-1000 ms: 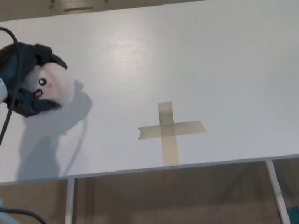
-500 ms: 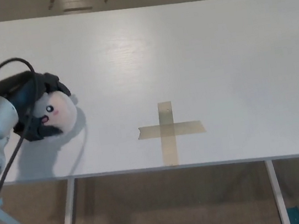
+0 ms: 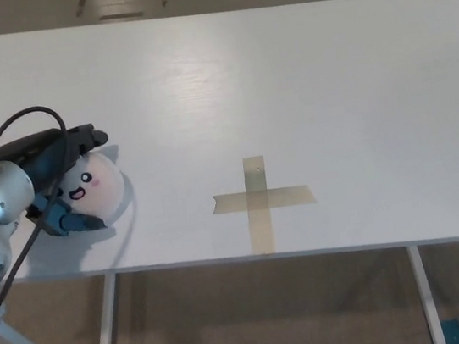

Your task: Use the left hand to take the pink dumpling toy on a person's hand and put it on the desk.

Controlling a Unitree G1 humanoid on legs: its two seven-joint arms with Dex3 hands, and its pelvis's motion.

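Near the desk's (image 3: 303,85) front-left edge, the pink dumpling toy (image 3: 95,187) sits low against the surface, gripped by our left hand (image 3: 64,182), so we should confirm full contact, then spread the fingers slowly to avoid rolling it off.

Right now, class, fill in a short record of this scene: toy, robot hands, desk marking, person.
toy: pink dumpling toy, face showing, near the desk's front left corner
left robot hand: fingers wrapped over and under the toy
right robot hand: not in view
desk: white
marking: tape cross, apart from the toy, to its right
person: none visible
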